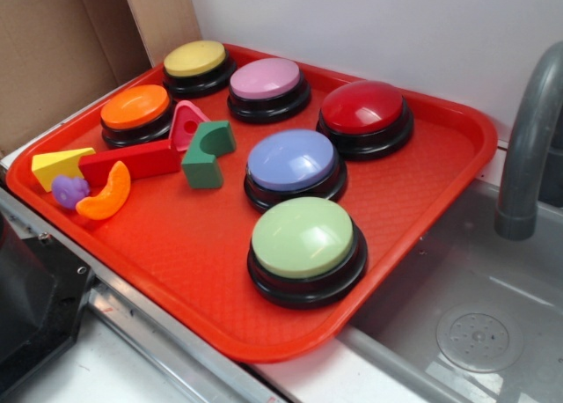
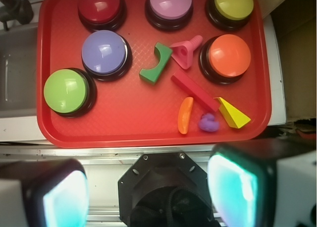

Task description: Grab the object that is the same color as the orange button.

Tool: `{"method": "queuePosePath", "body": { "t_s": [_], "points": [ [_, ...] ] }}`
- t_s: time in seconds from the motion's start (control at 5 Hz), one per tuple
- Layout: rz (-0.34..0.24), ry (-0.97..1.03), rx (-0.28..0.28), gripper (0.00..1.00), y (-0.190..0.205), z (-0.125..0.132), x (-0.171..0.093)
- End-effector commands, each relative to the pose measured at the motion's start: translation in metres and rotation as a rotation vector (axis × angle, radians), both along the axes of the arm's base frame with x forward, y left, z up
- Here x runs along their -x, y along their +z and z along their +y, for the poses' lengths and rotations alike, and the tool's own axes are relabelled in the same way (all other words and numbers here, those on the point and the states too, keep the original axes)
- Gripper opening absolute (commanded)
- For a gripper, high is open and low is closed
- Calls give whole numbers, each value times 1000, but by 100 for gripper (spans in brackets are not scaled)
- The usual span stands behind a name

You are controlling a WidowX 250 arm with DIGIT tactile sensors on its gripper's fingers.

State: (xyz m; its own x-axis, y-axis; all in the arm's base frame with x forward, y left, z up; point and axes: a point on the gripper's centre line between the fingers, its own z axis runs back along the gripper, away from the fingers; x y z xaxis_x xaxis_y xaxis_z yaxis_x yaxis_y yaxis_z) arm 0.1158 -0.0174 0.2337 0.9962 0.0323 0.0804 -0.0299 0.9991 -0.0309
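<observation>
On the red tray [image 1: 413, 271], you find the orange crescent block [image 1: 106, 194] beside the purple piece [image 1: 69, 190], near the orange button [image 1: 135, 107]. Your hand [image 2: 148, 192] hovers apart from it, fingers [image 2: 233, 187] spread.

Bright, even light falls from above on the red tray [image 1: 422, 271], leaving soft glare on the button domes and short shadows beneath them, while the wrist view is clear, only its near fingers [image 2: 233, 187] blurred.

The end effector [image 2: 148, 187] hangs high, its fingers [image 2: 233, 187] apparently spread wide and empty.
</observation>
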Motion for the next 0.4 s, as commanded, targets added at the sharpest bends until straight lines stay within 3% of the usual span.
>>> {"method": "queuePosePath", "body": {
  "t_s": [0.0,0.2],
  "points": [
    [0,0,0,100,0,0,0],
    [18,70,10,100,-16,19,-7]
  ]
}}
